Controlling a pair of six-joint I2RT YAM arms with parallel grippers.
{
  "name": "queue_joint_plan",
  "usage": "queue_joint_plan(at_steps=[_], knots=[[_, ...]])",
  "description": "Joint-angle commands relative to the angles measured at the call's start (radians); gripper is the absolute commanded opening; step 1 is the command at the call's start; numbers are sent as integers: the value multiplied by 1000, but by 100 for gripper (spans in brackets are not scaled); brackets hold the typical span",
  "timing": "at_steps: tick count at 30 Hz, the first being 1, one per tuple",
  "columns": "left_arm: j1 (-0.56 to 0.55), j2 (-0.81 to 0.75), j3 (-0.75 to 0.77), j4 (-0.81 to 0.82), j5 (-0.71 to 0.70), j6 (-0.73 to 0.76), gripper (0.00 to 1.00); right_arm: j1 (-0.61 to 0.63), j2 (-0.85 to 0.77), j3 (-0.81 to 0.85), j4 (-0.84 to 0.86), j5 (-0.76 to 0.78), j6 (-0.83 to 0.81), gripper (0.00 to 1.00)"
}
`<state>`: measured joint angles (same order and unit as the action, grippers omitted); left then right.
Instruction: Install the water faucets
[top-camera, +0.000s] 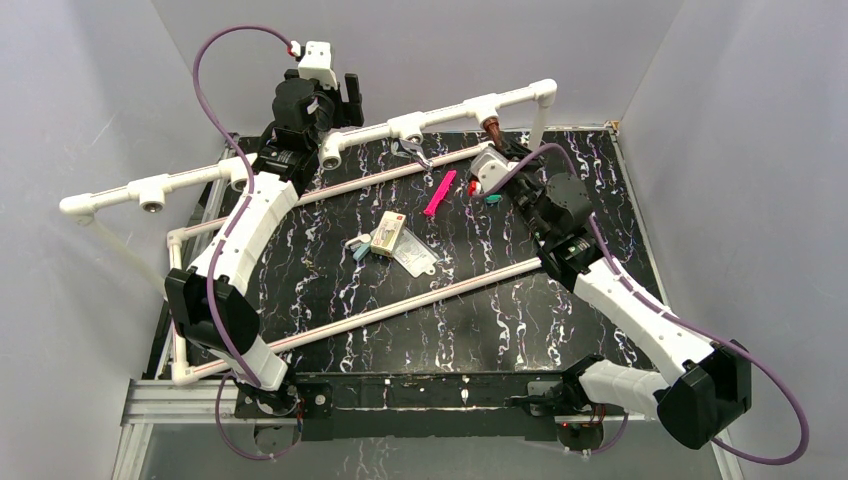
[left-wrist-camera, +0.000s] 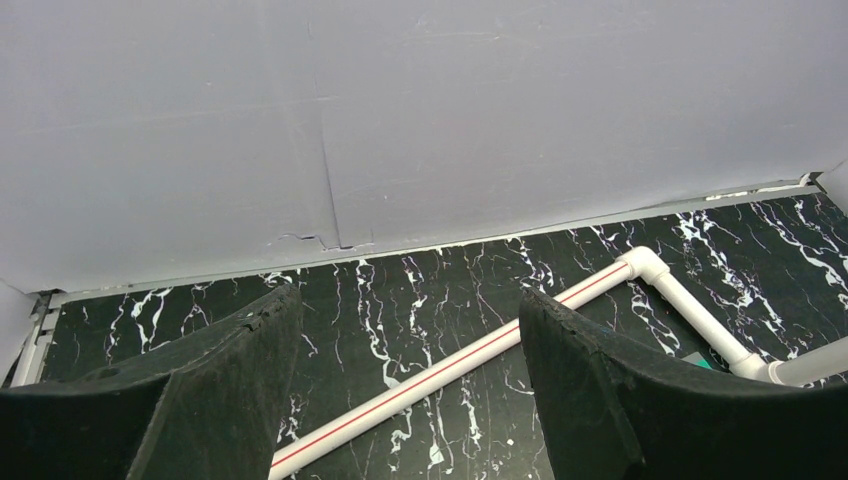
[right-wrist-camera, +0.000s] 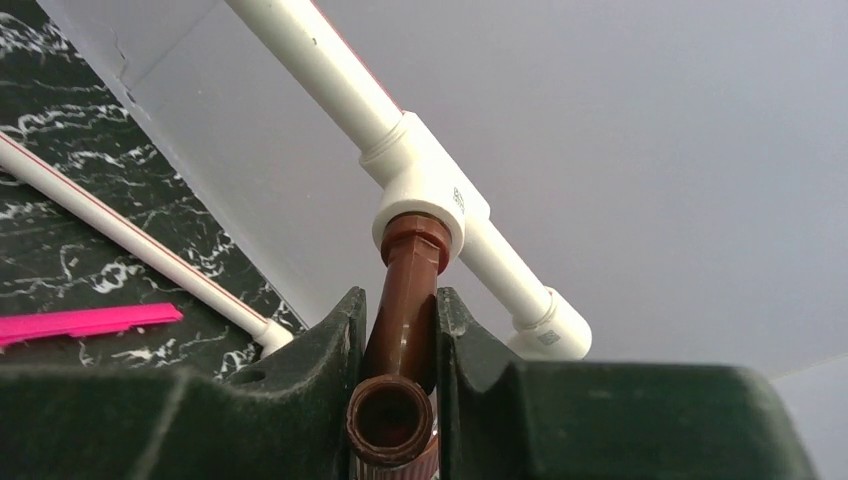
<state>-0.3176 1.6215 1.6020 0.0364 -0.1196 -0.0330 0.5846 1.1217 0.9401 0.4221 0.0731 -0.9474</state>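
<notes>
- Faucets, two. One dark reddish-brown plastic tap with a bent spout (right-wrist-camera: 408, 265) has its end seated in a tee socket (right-wrist-camera: 425, 195) of the long white plastic pipe rail (top-camera: 440, 115). One shiny silver metal tap (top-camera: 410, 152) sits in another tee socket of the rail.
- Tee sockets on the rail: five counted overhead. The rightmost holds the brown tap. Part of the rail is hidden behind the left arm.
- Right gripper (right-wrist-camera: 400, 312): jaws clamped on the brown tap's body, just below the rail.
- Left gripper (left-wrist-camera: 410, 300): jaws spread wide, nothing between them, raised beyond the rail.
- One pink flat strip (top-camera: 440, 193), one small cardboard box (top-camera: 388, 233) and one clear plastic bag (top-camera: 415, 255) lie on the table, nearer than the rail. Their contents cannot be told.
</notes>
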Motion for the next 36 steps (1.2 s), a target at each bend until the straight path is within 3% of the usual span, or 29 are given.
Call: queue_joint_plan(at_steps=[1, 10, 21, 28, 32, 36], knots=[[-12, 80, -87, -251, 9, 15, 77, 1, 7, 46, 91, 31, 256, 1], [-12, 80, -88, -252, 13, 16, 77, 0, -5, 73, 89, 170, 904, 1], [-13, 77, -88, -251, 19, 13, 77, 0, 16, 183, -75, 305, 1630, 1], [-12, 79, -87, -250, 25, 10, 77, 0, -13, 122, -129, 343, 2127, 1], [-13, 80, -85, -249, 30, 8, 77, -2, -19, 90, -124, 332, 2321, 1], [-12, 80, -84, -248, 38, 2, 77, -1, -12, 88, -100, 315, 2410, 1]])
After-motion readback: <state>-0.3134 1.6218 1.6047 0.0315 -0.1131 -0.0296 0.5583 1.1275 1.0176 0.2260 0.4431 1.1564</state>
